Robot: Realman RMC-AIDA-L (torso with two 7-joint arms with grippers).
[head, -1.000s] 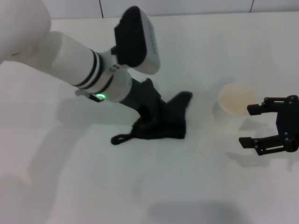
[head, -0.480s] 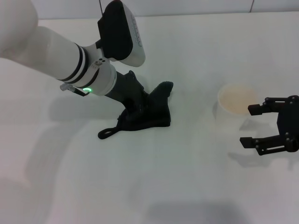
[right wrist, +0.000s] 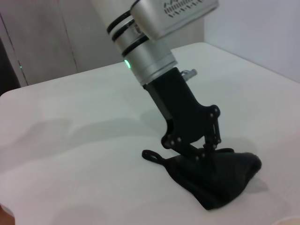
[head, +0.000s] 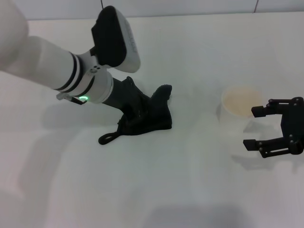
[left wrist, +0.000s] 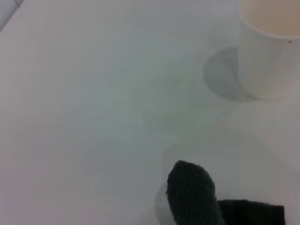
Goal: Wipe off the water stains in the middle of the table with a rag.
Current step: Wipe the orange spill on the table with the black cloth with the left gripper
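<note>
In the head view one rag (head: 147,118) lies mid-table (head: 156,190), pinned under the left gripper (head: 135,113), fingers clenched on it; both have slid left since earlier, while one cup (head: 237,107) sits just beside the right gripper (head: 266,128), fingers spread. The left wrist view shows one rag tip (left wrist: 192,194) and the cup (left wrist: 267,51). The right wrist view shows the left gripper (right wrist: 201,150) gripping the rag (right wrist: 220,180).
</note>
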